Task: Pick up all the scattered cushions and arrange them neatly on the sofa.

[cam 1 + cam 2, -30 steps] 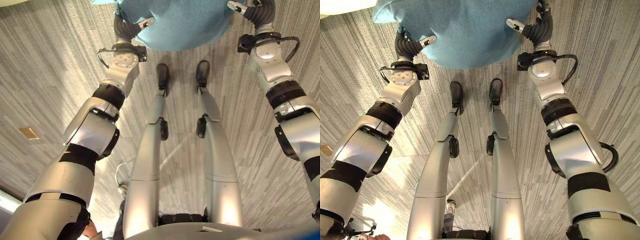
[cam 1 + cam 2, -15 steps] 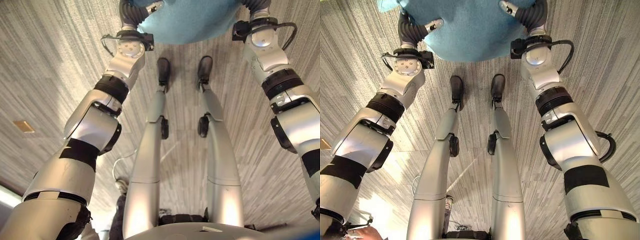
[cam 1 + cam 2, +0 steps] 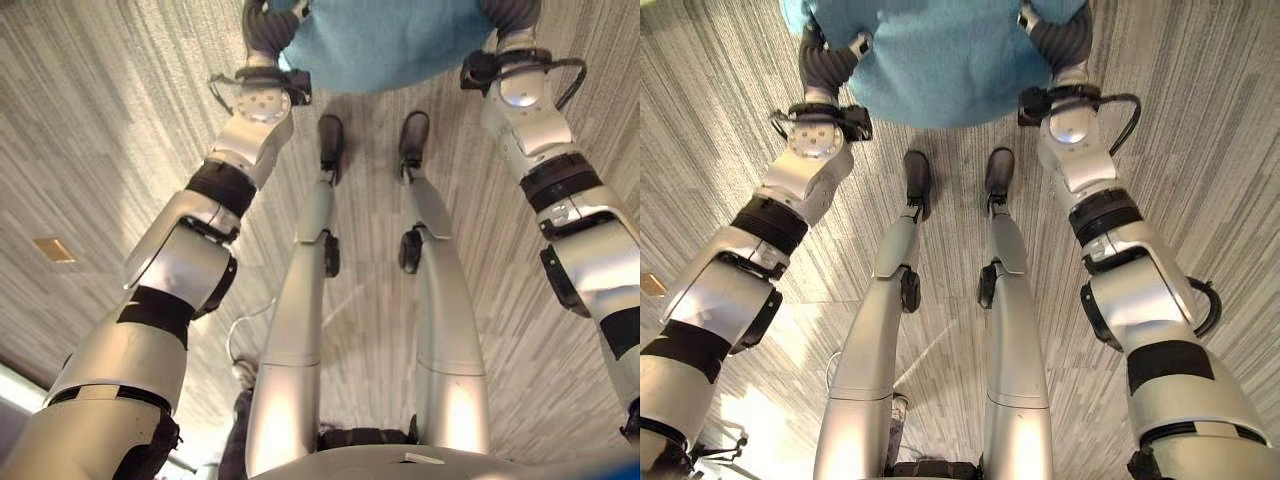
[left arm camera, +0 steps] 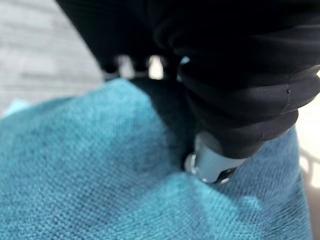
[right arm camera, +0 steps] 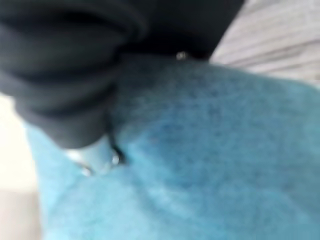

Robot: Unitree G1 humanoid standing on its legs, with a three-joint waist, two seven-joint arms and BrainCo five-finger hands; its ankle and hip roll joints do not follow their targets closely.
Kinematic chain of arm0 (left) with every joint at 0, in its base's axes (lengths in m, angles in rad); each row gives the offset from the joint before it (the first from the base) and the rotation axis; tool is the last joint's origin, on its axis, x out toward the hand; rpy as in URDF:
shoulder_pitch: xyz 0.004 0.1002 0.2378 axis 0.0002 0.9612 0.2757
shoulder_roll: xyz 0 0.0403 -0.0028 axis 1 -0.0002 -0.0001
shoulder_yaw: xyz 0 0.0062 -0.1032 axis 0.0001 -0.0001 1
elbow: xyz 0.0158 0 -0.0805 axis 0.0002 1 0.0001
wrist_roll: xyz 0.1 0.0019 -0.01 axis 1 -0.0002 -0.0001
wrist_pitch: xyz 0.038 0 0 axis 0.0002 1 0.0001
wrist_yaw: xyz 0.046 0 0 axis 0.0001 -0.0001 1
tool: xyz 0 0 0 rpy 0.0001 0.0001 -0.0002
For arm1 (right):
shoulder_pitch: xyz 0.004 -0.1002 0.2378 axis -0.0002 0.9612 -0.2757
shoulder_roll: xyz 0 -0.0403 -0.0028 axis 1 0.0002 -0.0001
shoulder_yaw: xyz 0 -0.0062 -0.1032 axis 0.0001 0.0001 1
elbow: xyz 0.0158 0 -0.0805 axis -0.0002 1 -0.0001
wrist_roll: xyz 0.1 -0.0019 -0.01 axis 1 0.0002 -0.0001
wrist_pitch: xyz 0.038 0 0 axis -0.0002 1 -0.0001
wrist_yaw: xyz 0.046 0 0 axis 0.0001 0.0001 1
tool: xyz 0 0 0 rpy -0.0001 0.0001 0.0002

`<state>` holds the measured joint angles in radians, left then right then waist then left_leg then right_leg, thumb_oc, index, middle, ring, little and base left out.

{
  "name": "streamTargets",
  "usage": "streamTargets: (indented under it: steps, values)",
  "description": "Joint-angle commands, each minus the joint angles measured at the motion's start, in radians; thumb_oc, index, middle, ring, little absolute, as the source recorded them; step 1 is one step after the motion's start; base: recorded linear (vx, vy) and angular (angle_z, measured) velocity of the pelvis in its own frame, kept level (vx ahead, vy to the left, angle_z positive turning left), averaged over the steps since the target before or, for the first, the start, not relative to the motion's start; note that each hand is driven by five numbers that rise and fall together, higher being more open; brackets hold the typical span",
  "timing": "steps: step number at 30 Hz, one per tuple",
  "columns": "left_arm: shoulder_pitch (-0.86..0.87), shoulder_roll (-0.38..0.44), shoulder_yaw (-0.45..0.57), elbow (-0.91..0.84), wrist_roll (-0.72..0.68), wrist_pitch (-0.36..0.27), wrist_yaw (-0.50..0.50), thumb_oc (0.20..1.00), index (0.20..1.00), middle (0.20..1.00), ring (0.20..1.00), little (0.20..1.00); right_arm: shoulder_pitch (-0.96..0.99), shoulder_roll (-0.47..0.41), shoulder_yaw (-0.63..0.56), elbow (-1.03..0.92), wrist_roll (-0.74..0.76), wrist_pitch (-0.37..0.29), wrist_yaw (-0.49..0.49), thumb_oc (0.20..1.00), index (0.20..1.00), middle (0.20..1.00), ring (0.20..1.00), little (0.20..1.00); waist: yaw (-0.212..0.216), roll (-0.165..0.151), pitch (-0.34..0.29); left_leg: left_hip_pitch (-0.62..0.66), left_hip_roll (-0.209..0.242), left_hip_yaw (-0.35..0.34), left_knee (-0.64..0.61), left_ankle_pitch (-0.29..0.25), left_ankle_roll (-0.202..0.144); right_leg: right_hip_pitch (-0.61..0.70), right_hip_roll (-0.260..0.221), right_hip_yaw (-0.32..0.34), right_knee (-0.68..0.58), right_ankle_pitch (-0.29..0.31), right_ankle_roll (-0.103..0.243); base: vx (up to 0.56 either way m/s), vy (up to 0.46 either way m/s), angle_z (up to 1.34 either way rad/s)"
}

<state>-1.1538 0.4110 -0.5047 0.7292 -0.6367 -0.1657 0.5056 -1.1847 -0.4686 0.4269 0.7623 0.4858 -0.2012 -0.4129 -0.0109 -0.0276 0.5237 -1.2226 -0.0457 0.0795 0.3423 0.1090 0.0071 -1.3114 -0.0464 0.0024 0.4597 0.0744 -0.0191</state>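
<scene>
Your teal cushion hangs above the carpet floor between the left robot hand and right robot hand, each pressing a side, finger curl unclear; it looks soft and light, so squeeze its flanks evenly.

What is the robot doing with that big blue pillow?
The robot is carrying a blue cushion out in front of itself, above the grey striped carpet. Its left robot hand presses one side and its right robot hand the other, thumbs dug into the fabric. The cushion is not on a sofa yet.
</scene>
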Motion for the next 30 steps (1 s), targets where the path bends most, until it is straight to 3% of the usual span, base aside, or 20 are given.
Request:
streamTargets:
  steps: [1, 6, 7, 10, 11, 14, 15, 22, 25, 28, 30]
  values:
    - [0.044, -0.154, 0.007, -0.135, 0.053, -0.099, -0.054, 0.200, 0.200, 0.200, 0.200, 0.200, 0.071, 0.094, 0.007, -0.140, -0.069, -0.088, 0.024, 0.200, 0.200, 0.200, 0.200, 0.200, -0.033, 0.070, -0.115, 0.013, 0.022, -0.037, -0.042, -0.001, -0.076, 0.038, 0.026, 0.062, 0.032, -0.056, 0.128, -0.04, -0.044, 0.03]
    - [0.209, -0.175, 0.033, -0.241, 0.081, -0.109, -0.074, 0.200, 0.200, 0.200, 0.200, 0.200, 0.224, 0.122, -0.041, -0.248, -0.113, -0.088, 0.042, 0.200, 0.200, 0.200, 0.200, 0.200, -0.040, 0.062, -0.151, 0.225, 0.027, -0.049, -0.100, -0.010, -0.092, 0.253, 0.025, 0.046, -0.023, -0.075, 0.117, -0.02, -0.047, -0.03]
    - [0.265, -0.167, 0.040, -0.282, 0.093, -0.109, -0.089, 0.200, 0.200, 0.200, 0.200, 0.200, 0.285, 0.132, -0.048, -0.278, -0.127, -0.085, 0.055, 0.200, 0.200, 0.200, 0.200, 0.200, -0.040, 0.057, -0.170, 0.302, 0.023, -0.047, -0.130, 0.019, -0.094, 0.337, 0.028, 0.036, -0.063, -0.053, 0.113, -0.06, -0.034, -0.04]
    - [0.389, -0.161, 0.051, -0.330, 0.090, -0.110, -0.114, 0.200, 0.200, 0.200, 0.200, 0.200, 0.406, 0.135, -0.055, -0.338, -0.145, -0.073, 0.080, 0.200, 0.200, 0.200, 0.200, 0.200, -0.040, 0.050, -0.211, 0.504, 0.014, -0.056, -0.202, 0.029, -0.103, 0.550, 0.037, 0.023, -0.148, -0.056, 0.107, 0.03, -0.023, -0.02]
    - [0.390, -0.161, 0.050, -0.331, 0.090, -0.110, -0.114, 0.200, 0.200, 0.200, 0.200, 0.200, 0.408, 0.135, -0.055, -0.339, -0.145, -0.072, 0.080, 0.200, 0.200, 0.200, 0.200, 0.200, -0.040, 0.050, -0.208, 0.510, 0.014, -0.056, -0.205, 0.030, -0.103, 0.557, 0.038, 0.022, -0.151, -0.055, 0.107, 0.14, -0.006, -0.01]
    - [0.540, -0.154, 0.064, -0.371, 0.100, -0.095, -0.143, 0.200, 0.200, 0.200, 0.200, 0.200, 0.546, 0.147, -0.064, -0.369, -0.141, -0.057, 0.119, 0.200, 0.200, 0.200, 0.200, 0.200, -0.038, 0.045, -0.261, 0.704, 0.022, -0.062, -0.286, 0.046, -0.107, 0.766, 0.048, 0.015, -0.246, -0.046, 0.109, 0.17, -0.019, 0.02]
    - [0.638, -0.160, 0.075, -0.382, 0.101, -0.080, -0.169, 0.200, 0.200, 0.200, 0.200, 0.200, 0.637, 0.153, -0.073, -0.392, -0.145, -0.048, 0.141, 0.200, 0.200, 0.200, 0.200, 0.200, -0.043, 0.039, -0.288, 0.834, 0.034, -0.062, -0.337, 0.055, -0.117, 0.899, 0.055, 0.006, -0.294, -0.050, 0.110, 0.17, -0.040, -0.04]
    - [0.771, -0.166, 0.096, -0.377, 0.102, -0.049, -0.196, 0.200, 0.200, 0.200, 0.200, 0.200, 0.752, 0.171, -0.080, -0.404, -0.145, -0.028, 0.169, 0.200, 0.200, 0.200, 0.200, 0.200, -0.046, 0.025, -0.338, 1.002, 0.062, -0.069, -0.374, 0.056, -0.130, 1.084, 0.074, -0.003, -0.361, -0.065, 0.097, 0.08, -0.098, 0.14]
    - [0.833, -0.158, 0.115, -0.379, 0.101, -0.033, -0.213, 0.200, 0.200, 0.200, 0.200, 0.200, 0.808, 0.153, -0.097, -0.406, -0.154, -0.014, 0.176, 0.200, 0.200, 0.200, 0.200, 0.200, -0.046, -0.007, -0.351, 1.009, 0.064, -0.067, -0.252, 0.033, -0.132, 1.175, 0.079, -0.010, -0.385, -0.074, 0.076, 0.02, -0.160, 0.33]
    - [0.877, -0.160, 0.113, -0.373, 0.105, -0.017, -0.235, 0.200, 0.200, 0.200, 0.200, 0.200, 0.866, 0.139, -0.119, -0.413, -0.158, 0.001, 0.190, 0.200, 0.200, 0.200, 0.200, 0.200, -0.056, -0.013, -0.378, 1.033, 0.074, 0.000, -0.261, 0.026, -0.114, 1.223, 0.070, -0.042, -0.400, -0.083, 0.078, 0.08, -0.058, 0.62]
    - [0.884, -0.160, 0.105, -0.363, 0.121, -0.010, -0.244, 0.200, 0.200, 0.200, 0.200, 0.200, 0.889, 0.139, -0.126, -0.408, -0.155, 0.005, 0.193, 0.200, 0.200, 0.200, 0.200, 0.200, -0.059, -0.007, -0.402, 1.021, 0.083, 0.049, -0.341, 0.070, -0.114, 1.246, 0.065, -0.052, -0.414, -0.083, 0.085, 0.16, 0.073, 0.61]
